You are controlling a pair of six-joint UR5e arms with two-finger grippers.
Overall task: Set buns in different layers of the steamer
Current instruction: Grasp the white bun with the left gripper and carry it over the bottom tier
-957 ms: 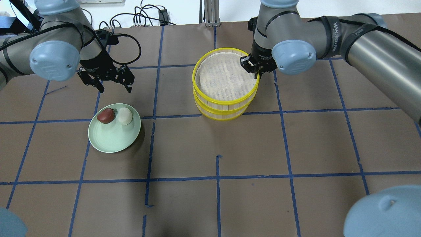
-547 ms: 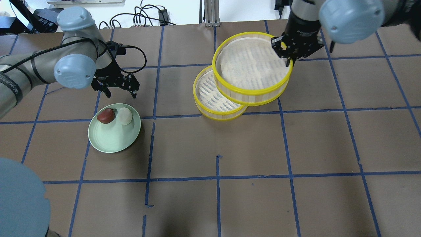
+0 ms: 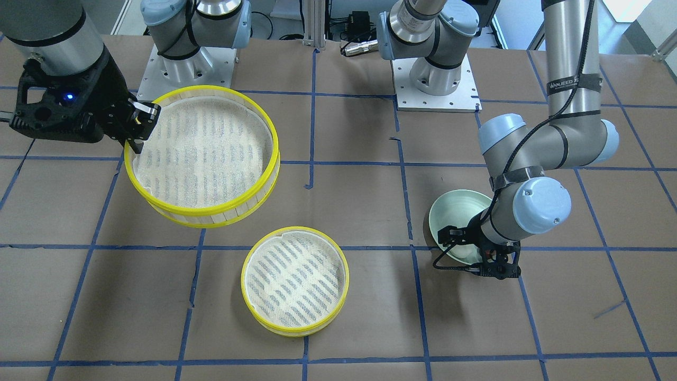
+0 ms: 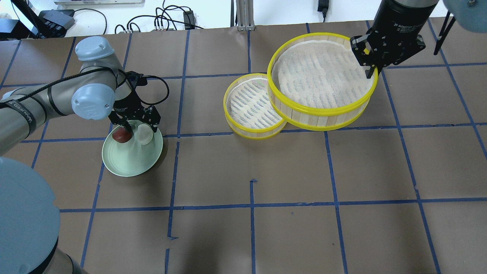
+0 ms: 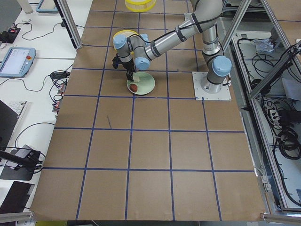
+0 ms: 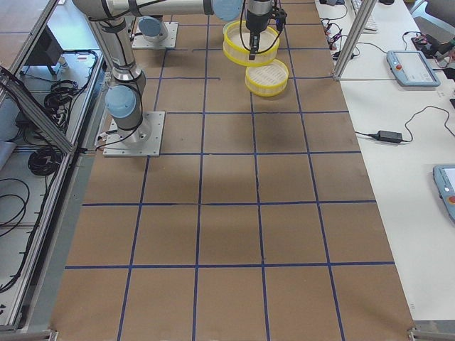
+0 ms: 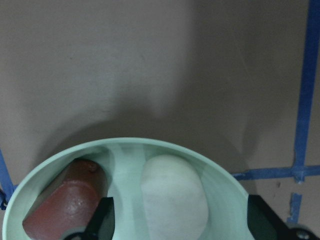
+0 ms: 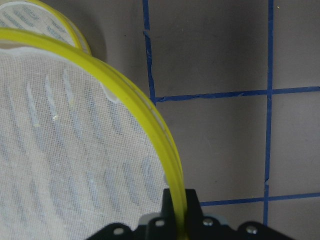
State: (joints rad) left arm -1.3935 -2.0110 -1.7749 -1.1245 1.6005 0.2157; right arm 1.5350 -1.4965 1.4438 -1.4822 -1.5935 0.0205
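— How far along is it?

— Early, I'd say. The stack is split: the lower tray (image 4: pixel 247 106) sits alone on the surface (image 4: pixel 243 228), its mesh bare, and the upper tray (image 4: pixel 319 80) is held up just beside it, on the side away from the plate (image 4: pixel 129 161). Neither bun is in a tray yet. The white bun (image 4: pixel 145 134) and the brown bun (image 4: pixel 121 135) lie side by side on the plate, well apart from the lower tray. So both placings and the restacking remain.

— And the pincers?

— The right pincer (image 4: pixel 370 69) is clamped narrow on the upper tray's yellow rim, one finger inside, one outside. The left pincer (image 7: pixel 180 222) is spread wide and low over the plate, straddling the white bun without touching it as far as I can tell — the brown bun lies just outside one finger (image 7: pixel 102 220).
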